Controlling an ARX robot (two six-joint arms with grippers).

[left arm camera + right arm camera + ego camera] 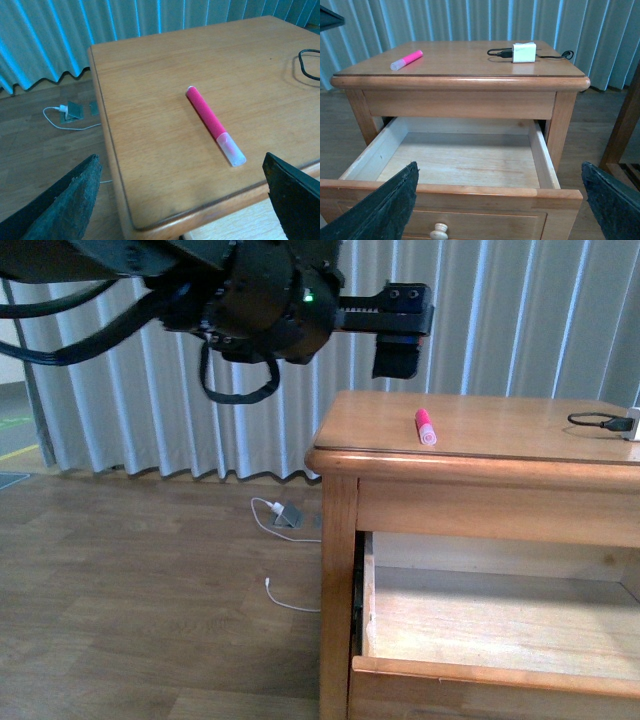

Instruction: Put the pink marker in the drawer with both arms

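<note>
Pickup is the step in hand. The drawer (pixel 460 160) already stands pulled out, its pale wooden floor bare, while the pink marker (pixel 426 427) lies on the dresser top (pixel 500 430) near the front edge, toward the left corner, with its pale end pointing to the front. Nothing touches it.

The left tool (pixel 398 345) hangs in the air above and in front of the front left corner of the dresser top, clear of the marker. In its wrist view the jaws are spread wide, one finger (pixel 75 200) on each side of the picture with the marker between and beyond them. The right tool (pixel 499 167) is also spread wide and holds nothing; it faces the drawer's open front, above the knob (pixel 439 231).

Next, I judge, the left tool must come down and forward until its jaws straddle the barrel, probably with a turn of the wrist to close across it rather than along it, low enough to grip without scraping the wood.

A white charger block (pixel 524 52) with a black cable sits well apart from the marker.

The right arm is absent from the front view, which also cuts off the drawer's right side. Both wrist views show only the finger ends.
</note>
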